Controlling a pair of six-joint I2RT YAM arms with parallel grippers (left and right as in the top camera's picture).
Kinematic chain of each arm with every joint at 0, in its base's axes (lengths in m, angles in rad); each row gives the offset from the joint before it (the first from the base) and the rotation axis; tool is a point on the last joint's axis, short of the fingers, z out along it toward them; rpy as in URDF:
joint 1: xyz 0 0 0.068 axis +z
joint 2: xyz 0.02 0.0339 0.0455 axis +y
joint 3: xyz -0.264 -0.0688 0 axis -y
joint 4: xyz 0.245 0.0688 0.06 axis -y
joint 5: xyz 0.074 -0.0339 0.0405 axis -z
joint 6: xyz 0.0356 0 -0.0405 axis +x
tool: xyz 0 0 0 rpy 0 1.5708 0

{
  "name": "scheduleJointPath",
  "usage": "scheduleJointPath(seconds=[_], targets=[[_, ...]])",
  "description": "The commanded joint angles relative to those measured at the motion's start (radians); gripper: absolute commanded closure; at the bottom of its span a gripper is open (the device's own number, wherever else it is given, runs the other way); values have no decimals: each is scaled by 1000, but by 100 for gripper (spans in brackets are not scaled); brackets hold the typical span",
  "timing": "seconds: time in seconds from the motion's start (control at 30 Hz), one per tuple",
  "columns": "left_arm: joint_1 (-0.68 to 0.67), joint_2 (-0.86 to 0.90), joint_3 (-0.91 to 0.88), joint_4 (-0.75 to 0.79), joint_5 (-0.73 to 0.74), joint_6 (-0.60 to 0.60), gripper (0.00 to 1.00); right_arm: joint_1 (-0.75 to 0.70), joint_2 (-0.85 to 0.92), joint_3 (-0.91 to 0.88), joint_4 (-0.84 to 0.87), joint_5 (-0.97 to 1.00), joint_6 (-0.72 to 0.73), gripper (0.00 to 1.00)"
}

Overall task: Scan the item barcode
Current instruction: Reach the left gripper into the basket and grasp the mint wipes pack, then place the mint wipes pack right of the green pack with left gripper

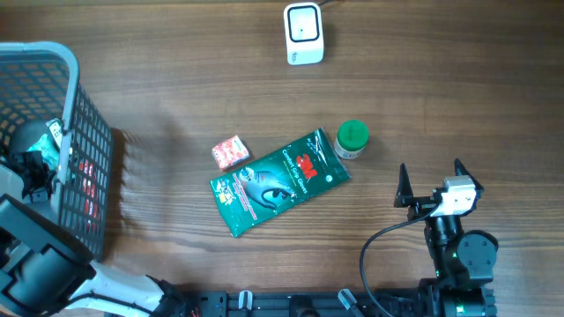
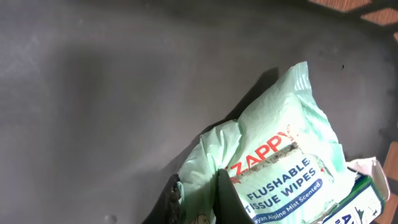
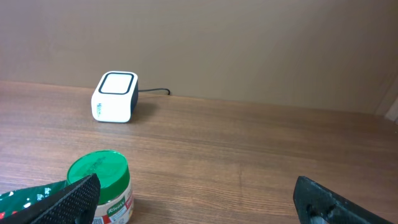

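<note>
Dark basket flooring is filling the background of the left wrist view, and against it the wipes pack [image 2: 286, 155] is lying tilted, pale green, with "FLUSHABLE TISSUE WIPES" showing on its label (the brand word above is partly scuffed, and no barcode is showing on this face). The left gripper [image 2: 199, 200] is sitting closed at the pack's lower left corner, its dark fingers [image 2: 227, 194] pinching the puckered film; the fingertips themselves are showing near the bottom edge. A white and green box [image 2: 367, 190] is poking in just beside the pack, mostly cut off.

From overhead, the pack is partly showing beside the gripper inside the mesh basket [image 1: 40, 48], which is standing at the table's [image 1: 176, 70] left edge. Out on the wood, a red packet [image 1: 231, 151], a green 3M pouch [image 1: 278, 180] and a green-lidded jar [image 1: 352, 139] are lying close together mid-table. The white scanner [image 1: 304, 33] is sitting at the far edge, well apart from the basket. The right gripper [image 1: 431, 169] is hovering near the jar with its jaws spread wide, holding nothing.
</note>
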Motion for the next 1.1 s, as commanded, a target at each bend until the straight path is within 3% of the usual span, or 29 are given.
scheduleJointPath(seconds=[0.0,0.2,0.43,0.6,0.73,0.83,1.07], targets=[[-15,-14,-20,-79,40,97,96,0,-6,0,3,-9,-9,0],[-15,-346,113,-204,3,128,96,0,-6,0,3,-9,-9,0],[-29,-780,136,-229,27,127,96,0,-6,0,3,-9,-9,0],[-185,-937,135,-330,158,130,96,0,-6,0,3,-9,-9,0],[-425,-928,108,-405,156,173,96,0,-6,0,3,-9,-9,0],[-690,-850,29,-377,119,173,96,0,-6,0,3,-9,-9,0],[-1171,-461,-29,-230,56,172,96,0,-6,0,3,-9,-9,0]])
